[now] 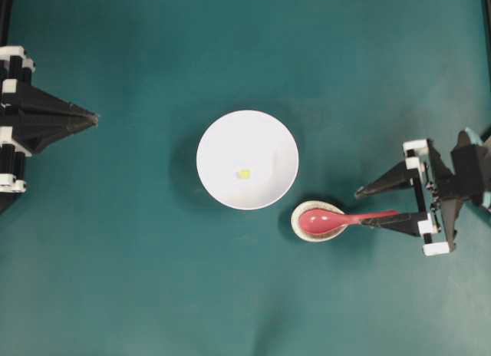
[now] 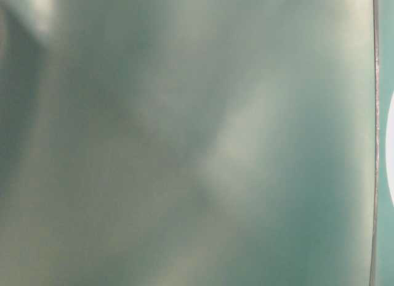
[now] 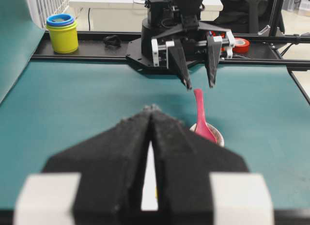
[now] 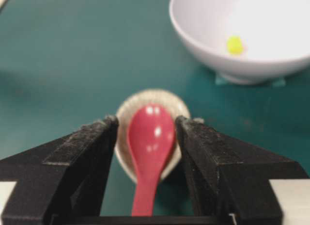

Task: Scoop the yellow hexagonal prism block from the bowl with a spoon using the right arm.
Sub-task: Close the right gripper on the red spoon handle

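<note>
the right gripper stands wide open around the spoon handle — not gripping; yellow hexagonal prism block lies in the bowl; left gripper is closed.

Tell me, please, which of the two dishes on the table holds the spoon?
The small beige dish holds the pink spoon. It sits beside the large white bowl, which holds only the tiny yellow block.
</note>
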Tool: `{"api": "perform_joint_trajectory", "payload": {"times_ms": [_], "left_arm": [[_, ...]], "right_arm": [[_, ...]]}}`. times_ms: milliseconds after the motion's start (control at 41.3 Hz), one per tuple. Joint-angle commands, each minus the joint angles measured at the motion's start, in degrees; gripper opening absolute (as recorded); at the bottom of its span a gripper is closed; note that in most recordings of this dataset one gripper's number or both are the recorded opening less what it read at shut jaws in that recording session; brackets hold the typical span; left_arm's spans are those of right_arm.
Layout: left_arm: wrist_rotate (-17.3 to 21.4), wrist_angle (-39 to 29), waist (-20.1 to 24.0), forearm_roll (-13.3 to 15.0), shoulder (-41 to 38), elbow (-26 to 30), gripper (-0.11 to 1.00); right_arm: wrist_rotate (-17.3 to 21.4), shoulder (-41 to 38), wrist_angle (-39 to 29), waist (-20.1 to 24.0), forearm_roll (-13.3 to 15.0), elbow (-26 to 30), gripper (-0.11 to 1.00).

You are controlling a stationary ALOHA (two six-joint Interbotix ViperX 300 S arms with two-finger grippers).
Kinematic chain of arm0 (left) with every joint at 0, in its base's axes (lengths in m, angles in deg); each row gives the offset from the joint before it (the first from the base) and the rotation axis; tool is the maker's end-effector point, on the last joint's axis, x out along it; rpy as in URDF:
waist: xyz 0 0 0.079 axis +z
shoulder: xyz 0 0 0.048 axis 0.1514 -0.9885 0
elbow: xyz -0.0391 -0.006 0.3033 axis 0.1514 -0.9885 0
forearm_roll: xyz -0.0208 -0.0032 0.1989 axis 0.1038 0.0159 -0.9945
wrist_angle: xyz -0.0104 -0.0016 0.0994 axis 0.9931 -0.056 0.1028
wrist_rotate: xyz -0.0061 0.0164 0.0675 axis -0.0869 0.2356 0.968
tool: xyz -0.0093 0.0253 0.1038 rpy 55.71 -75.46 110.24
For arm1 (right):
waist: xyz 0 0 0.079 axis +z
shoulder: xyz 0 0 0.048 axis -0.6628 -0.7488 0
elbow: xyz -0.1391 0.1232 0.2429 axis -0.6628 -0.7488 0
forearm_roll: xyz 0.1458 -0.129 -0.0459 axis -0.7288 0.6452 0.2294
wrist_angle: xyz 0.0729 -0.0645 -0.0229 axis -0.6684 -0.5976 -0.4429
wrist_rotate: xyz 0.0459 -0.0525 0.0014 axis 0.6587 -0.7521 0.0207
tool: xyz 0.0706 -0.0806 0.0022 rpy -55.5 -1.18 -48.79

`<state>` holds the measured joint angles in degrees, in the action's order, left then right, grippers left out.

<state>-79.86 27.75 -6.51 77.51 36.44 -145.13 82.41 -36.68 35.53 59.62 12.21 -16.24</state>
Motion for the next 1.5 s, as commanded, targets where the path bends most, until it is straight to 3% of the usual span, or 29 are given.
{"api": "perform_joint_trajectory", "payload": {"times_ms": [0,363,557,1478], "left_arm": [[0.1,0.2,0.1,-0.2,-0.5,0.8,0.01],[0.1,0.2,0.1,-0.2,-0.5,0.8,0.01],[0.1,0.4,0.1,-0.2,-0.5,0.8,0.00],[0.0,0.3,0.2,-0.2,-0.5,0.8,0.01]], "right_arm": [[-0.1,-2.6,2.5,1.3,-1.6,0.4,0.56],[2.0,-10.9,6.7,5.6,-6.1,0.6,0.56],[3.8,-13.0,6.7,6.2,-6.1,0.7,0.56],[3.2,-15.5,6.3,6.1,-6.9,1.7,0.55]]}}
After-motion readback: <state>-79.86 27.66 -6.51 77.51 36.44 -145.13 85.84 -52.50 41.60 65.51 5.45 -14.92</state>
